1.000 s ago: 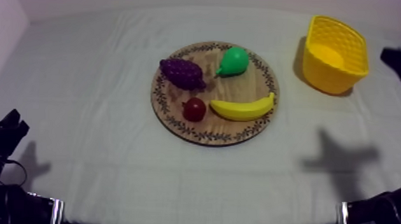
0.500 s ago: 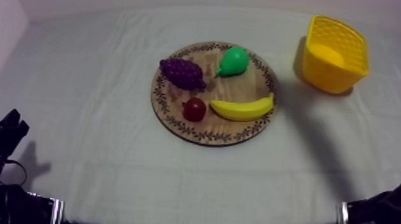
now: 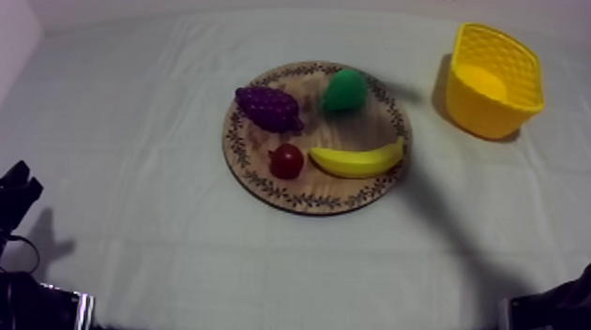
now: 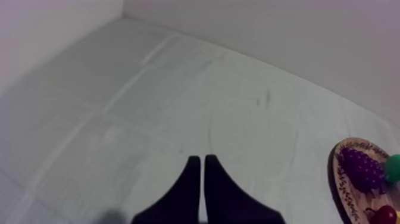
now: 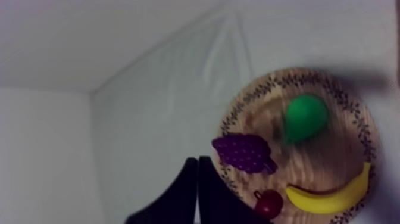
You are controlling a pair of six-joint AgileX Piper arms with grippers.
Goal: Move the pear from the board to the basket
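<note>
The green pear lies at the back of the round wooden board, with a shadow over it. Purple grapes, a small red fruit and a banana share the board. The yellow basket stands at the back right, holding nothing. My right gripper is shut on nothing and hangs high over the board, looking down on the pear and grapes. Low at the left, my left gripper rests; its fingers lie together, shut.
The board's rim with the grapes lies off to the side of my left gripper. A pale wall runs along the table's back and left. Bare cloth stretches between board and basket and across the front.
My right arm has left the right edge of the top view and risen. Its shadow has swept from the lower right onto the board and pear. The left arm has not moved.
</note>
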